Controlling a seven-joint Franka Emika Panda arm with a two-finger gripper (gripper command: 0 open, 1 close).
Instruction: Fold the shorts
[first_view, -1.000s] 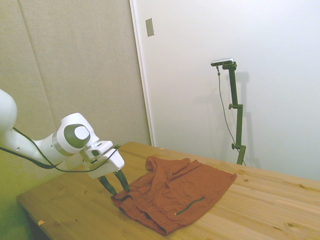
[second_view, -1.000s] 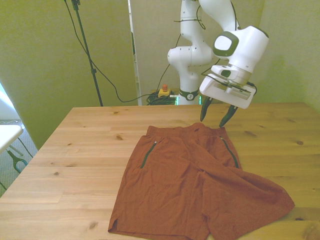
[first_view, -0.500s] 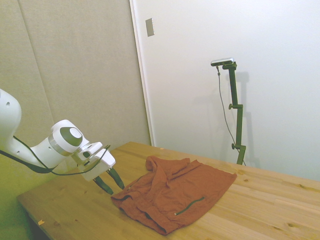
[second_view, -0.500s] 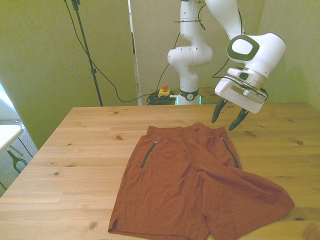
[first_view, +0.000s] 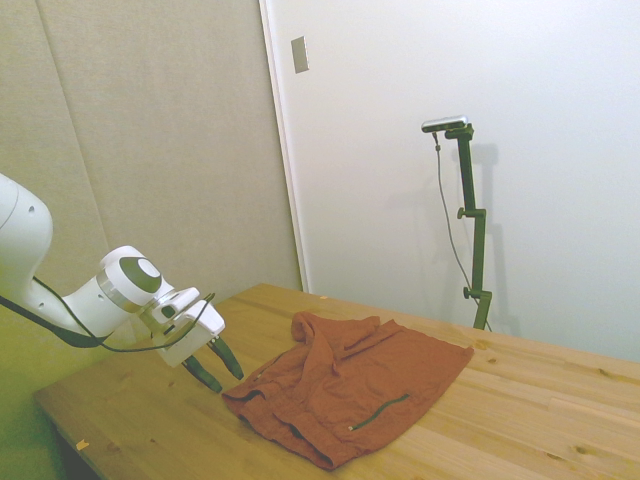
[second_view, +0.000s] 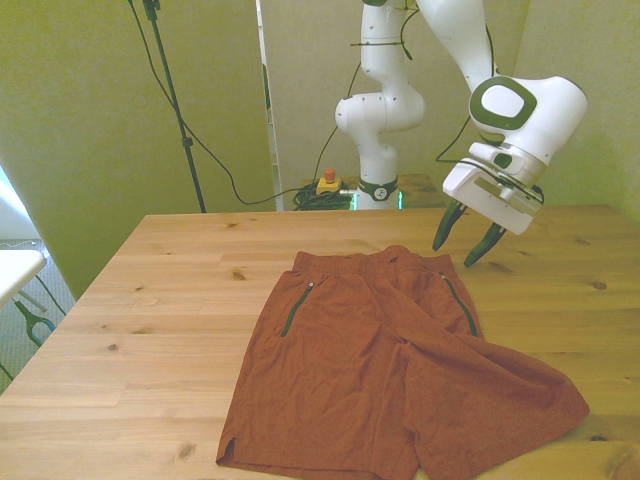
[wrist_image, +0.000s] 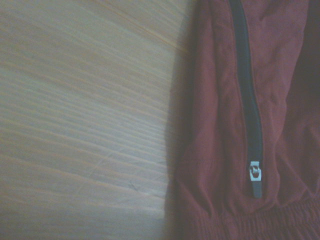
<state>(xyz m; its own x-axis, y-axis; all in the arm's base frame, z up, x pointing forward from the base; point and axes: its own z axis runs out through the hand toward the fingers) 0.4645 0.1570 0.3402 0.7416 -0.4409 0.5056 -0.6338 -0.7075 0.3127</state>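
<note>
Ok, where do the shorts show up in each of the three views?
Side view: the shorts lie crumpled on the table at lower middle, beside the gripper.
Front view: spread flat, lower middle, waistband toward the far edge.
Wrist view: fabric along one side, next to bare wood.
Shared landmark: the dark pocket zipper near the gripper.

shorts (second_view: 380, 370): soft matt cloth, wrinkled, dark zipper (wrist_image: 247, 95) with small metal pull. table (second_view: 150, 330): smooth pale wood, visible grain and knots. arm (second_view: 525, 105): glossy white plastic shell.
</note>
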